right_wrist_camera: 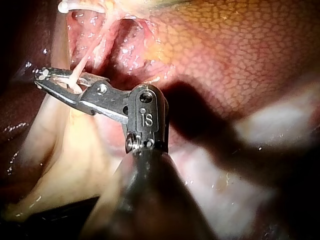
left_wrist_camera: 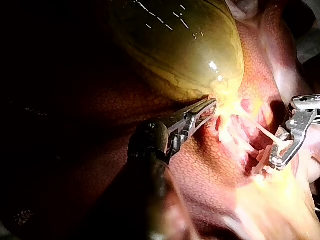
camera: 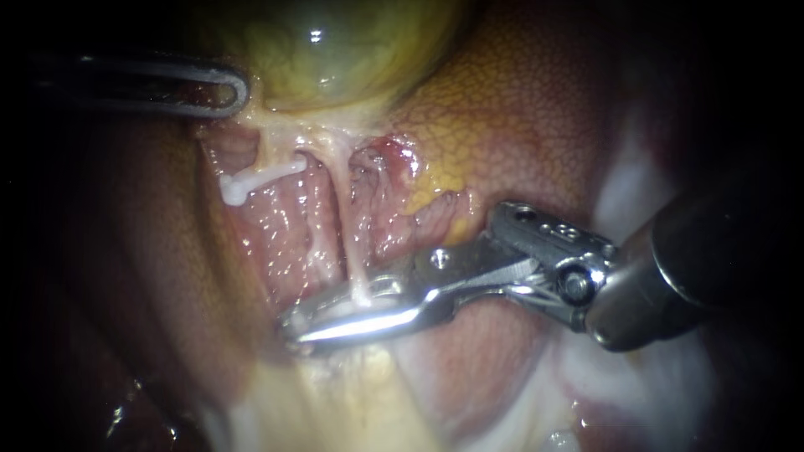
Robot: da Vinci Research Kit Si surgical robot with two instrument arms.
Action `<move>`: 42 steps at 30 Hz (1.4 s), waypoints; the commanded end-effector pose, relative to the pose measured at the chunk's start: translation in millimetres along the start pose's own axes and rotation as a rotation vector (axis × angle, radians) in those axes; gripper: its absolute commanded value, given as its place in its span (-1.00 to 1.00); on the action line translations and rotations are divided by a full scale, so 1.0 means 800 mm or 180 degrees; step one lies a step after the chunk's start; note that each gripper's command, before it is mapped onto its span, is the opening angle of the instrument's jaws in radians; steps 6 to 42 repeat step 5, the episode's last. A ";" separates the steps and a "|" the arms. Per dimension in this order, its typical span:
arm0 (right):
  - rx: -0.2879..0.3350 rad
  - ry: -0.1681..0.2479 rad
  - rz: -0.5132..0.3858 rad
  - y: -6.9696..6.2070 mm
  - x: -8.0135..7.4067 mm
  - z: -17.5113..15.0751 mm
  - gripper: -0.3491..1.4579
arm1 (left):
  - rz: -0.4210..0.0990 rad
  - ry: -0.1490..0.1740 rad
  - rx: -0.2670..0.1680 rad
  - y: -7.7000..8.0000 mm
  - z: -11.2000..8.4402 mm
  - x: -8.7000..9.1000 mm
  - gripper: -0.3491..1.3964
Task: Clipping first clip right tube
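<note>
Liver (camera: 519,109) and gallbladder (camera: 335,50) behind; right tube (camera: 350,243) sits inside the right instrument's end effector (camera: 289,331).

Endoscope: that end effector stands narrowly apart with the tube crossing its gap, tips close against the left wall of the raw bed; a white clip (camera: 258,177) lies apart, farther left. The left instrument (camera: 241,90) lies at the gallbladder's left edge. Left wrist: the left instrument's end effector (left_wrist_camera: 212,104) is closed narrow on the gallbladder's lower rim, open liver beside it. Right wrist: the tube passes between the parted jaws; bare liver lies open beside them.
</note>
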 end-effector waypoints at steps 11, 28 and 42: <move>0.0000 -0.0001 -0.0003 0.0002 -0.0002 -0.0001 -1.00 | 0.0000 -0.0001 0.0000 0.0000 0.0000 0.0000 -1.00; 0.0000 -0.0001 -0.0003 0.0002 -0.0002 -0.0001 -1.00 | 0.0000 -0.0001 0.0000 0.0000 0.0000 0.0000 -1.00; 0.0000 -0.0001 -0.0003 0.0002 -0.0002 -0.0001 -1.00 | 0.0000 -0.0001 0.0000 0.0000 0.0000 0.0000 -1.00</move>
